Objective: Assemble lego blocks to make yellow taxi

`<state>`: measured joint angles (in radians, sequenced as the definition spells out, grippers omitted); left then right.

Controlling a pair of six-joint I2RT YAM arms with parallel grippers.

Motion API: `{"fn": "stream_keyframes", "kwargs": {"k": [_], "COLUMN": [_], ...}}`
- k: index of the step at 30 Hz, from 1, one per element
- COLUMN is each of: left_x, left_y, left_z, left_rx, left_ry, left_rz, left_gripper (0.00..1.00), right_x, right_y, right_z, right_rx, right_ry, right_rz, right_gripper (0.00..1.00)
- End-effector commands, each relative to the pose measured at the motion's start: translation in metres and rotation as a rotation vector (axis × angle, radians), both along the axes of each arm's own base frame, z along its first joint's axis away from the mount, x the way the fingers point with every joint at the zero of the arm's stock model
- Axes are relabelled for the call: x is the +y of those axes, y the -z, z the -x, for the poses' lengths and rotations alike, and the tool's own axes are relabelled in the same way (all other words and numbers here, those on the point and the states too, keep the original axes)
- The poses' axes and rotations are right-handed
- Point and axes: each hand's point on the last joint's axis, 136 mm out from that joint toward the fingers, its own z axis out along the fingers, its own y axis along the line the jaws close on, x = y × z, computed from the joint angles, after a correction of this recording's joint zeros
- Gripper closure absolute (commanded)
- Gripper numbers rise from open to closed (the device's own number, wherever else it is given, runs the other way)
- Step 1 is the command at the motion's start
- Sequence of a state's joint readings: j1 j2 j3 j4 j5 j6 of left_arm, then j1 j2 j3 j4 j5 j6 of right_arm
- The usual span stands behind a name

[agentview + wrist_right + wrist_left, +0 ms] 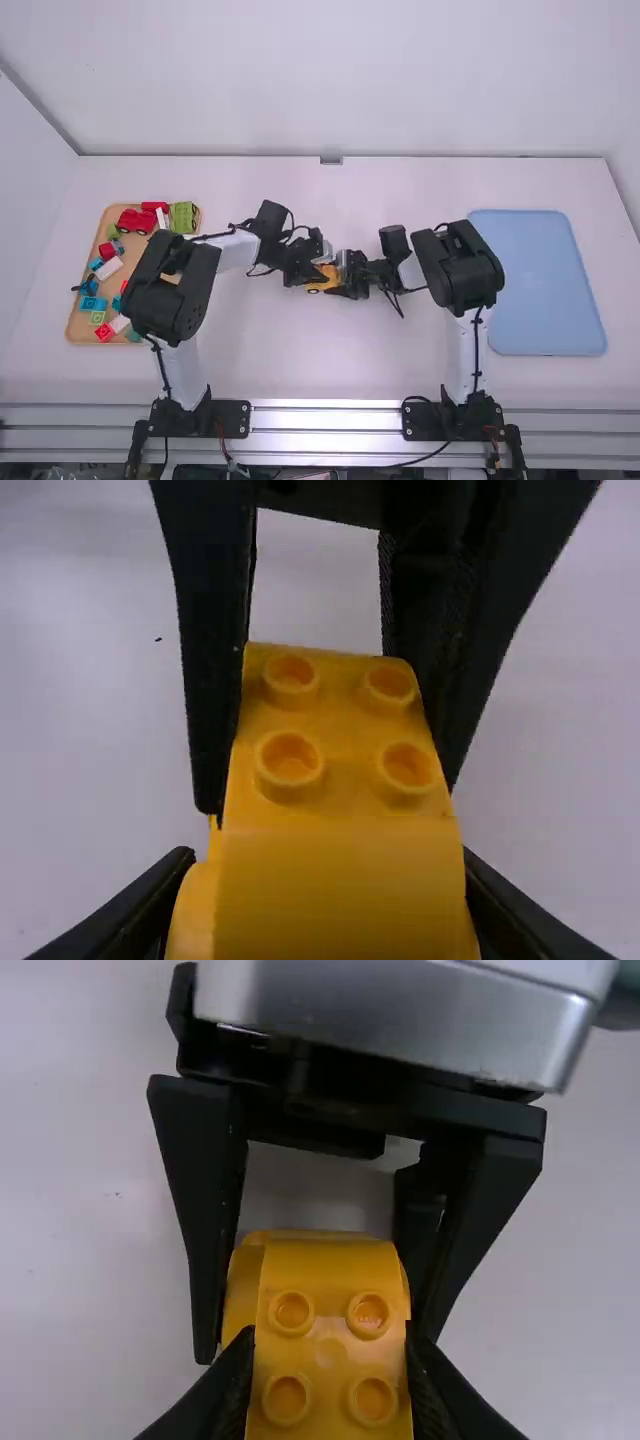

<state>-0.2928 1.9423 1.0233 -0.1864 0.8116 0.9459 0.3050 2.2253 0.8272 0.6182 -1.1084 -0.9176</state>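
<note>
Yellow taxi (328, 271) is well in from the front edge of the surface (330, 370), clasped by the jaws of left gripper (330, 1347) and right gripper (328, 860), probably for handing over from left to right; next, release the left gripper while the right keeps hold.

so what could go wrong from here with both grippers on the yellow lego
The left gripper and right gripper both clamp the yellow lego build, so if one moves unevenly, it could twist or pull apart.

Their fingertips sit very close together along its sides, so a small shift might make them knock or snag.
</note>
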Motion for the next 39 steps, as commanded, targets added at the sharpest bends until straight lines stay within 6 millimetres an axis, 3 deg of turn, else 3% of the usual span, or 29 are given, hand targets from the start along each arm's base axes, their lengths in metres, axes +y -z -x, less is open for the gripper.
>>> {"fn": "stream_keyframes", "kwargs": {"k": [1, 6, 11, 13, 20, 24, 26, 29, 39], "left_x": [0.017, 0.015, 0.01, 0.009, 0.009, 0.022, 0.036, 0.042, 0.019], "left_y": [0.053, 0.055, 0.008, 0.0, 0.002, -0.009, -0.027, -0.036, -0.016], "left_z": [0.033, 0.023, 0.009, 0.008, 0.021, 0.009, -0.006, 0.0, 0.015], "left_rx": [0.105, 0.038, -0.088, -0.116, -0.119, -0.14, -0.118, -0.116, -0.105], "left_ry": [0.011, -0.027, -0.034, -0.033, -0.048, -0.098, -0.147, -0.091, -0.002], "left_rz": [-0.152, -0.129, -0.081, -0.067, 0.058, 0.174, 0.257, 0.318, 0.291], "left_gripper": [0.98, 0.98, 0.98, 0.98, 0.98, 0.98, 0.98, 0.98, 0.98], "right_x": [-0.002, -0.002, -0.002, -0.002, -0.002, -0.002, -0.002, -0.002, 0.007], "right_y": [0.007, 0.007, 0.008, 0.007, 0.008, 0.008, 0.008, 0.007, 0.007], "right_z": [-0.005, -0.005, -0.004, -0.005, -0.004, -0.004, -0.004, -0.004, 0.002], "right_rx": [-0.004, -0.004, -0.002, -0.003, -0.002, -0.002, -0.001, -0.003, -0.01], "right_ry": [0.024, 0.024, 0.023, 0.024, 0.024, 0.024, 0.024, 0.023, -0.003], "right_rz": [0.025, 0.026, 0.026, 0.025, 0.026, 0.026, 0.026, 0.025, 0.026], "right_gripper": [0.42, 0.42, 0.42, 0.42, 0.42, 0.42, 0.42, 0.42, 0.42]}}
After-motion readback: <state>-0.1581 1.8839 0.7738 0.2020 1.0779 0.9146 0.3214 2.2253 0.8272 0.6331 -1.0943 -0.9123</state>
